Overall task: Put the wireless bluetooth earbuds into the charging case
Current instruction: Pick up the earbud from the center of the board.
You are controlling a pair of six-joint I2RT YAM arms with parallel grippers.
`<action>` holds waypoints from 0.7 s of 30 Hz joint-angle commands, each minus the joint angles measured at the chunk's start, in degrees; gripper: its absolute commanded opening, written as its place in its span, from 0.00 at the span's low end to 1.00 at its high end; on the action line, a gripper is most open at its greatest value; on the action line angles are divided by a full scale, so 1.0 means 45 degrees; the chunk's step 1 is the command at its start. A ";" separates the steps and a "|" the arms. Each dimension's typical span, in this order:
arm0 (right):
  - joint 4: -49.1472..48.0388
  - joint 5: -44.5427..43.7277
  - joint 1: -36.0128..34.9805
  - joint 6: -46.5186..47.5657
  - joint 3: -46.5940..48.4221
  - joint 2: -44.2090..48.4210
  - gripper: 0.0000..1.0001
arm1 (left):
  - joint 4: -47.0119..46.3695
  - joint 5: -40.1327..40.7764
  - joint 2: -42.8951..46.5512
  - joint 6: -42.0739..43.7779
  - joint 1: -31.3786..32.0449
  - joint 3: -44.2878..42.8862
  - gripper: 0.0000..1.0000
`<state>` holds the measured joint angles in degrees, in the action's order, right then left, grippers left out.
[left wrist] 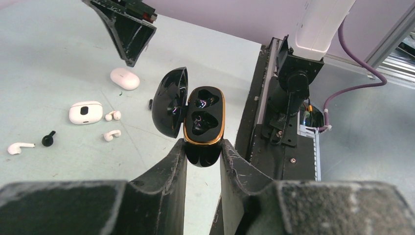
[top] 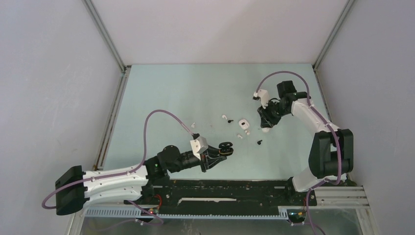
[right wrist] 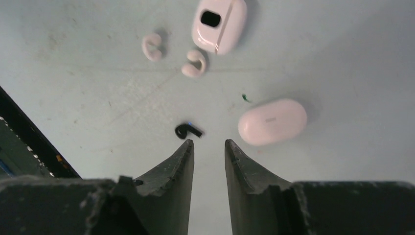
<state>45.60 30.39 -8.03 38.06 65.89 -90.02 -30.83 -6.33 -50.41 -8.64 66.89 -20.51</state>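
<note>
Top view, left to right, with wrist-view detail. The left end effector (top: 218,155) is raised well above the pale worktop (top: 161,98), its fingers clamped on the lower body of the black charging case (left wrist: 203,122). The case's lid is swung open to one side, and two glossy moulded wells inside a gold-coloured rim are exposed.

On the worktop towards the centre lies a white stemmed earbud (left wrist: 19,147), with a black earbud (left wrist: 48,138) just beside it. Next come a white case with a dark window (right wrist: 219,24) and, near it, two white hooked earbuds (right wrist: 194,63), apart from each other.

Further right, a second black earbud (right wrist: 187,130) lies loose on the worktop, just ahead of one fingertip of the right end effector (right wrist: 208,147) and not touching it. A white oval case (right wrist: 272,122), lid closed, rests near the other fingertip. The right end effector hangs above the worktop with its fingers apart, a narrow gap between them and nothing in it. No earbud sits in the held case; all lie on the worktop.
</note>
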 commanded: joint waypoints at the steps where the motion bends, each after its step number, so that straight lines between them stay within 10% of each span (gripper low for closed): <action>1: 0.1016 -0.0698 0.0586 0.0991 -0.0221 0.0330 0.33 | -0.0839 0.0189 -0.0088 -0.0284 0.0057 -0.0032 0.00; 21: -0.1436 -0.1991 -0.0367 -0.0430 -0.1536 -0.1122 0.33 | -0.1275 -0.0317 -0.1124 -0.0663 0.0057 -0.0322 0.00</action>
<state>42.28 23.64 -8.08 38.02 58.52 -93.69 -34.26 -8.12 -57.06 -10.90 66.89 -20.58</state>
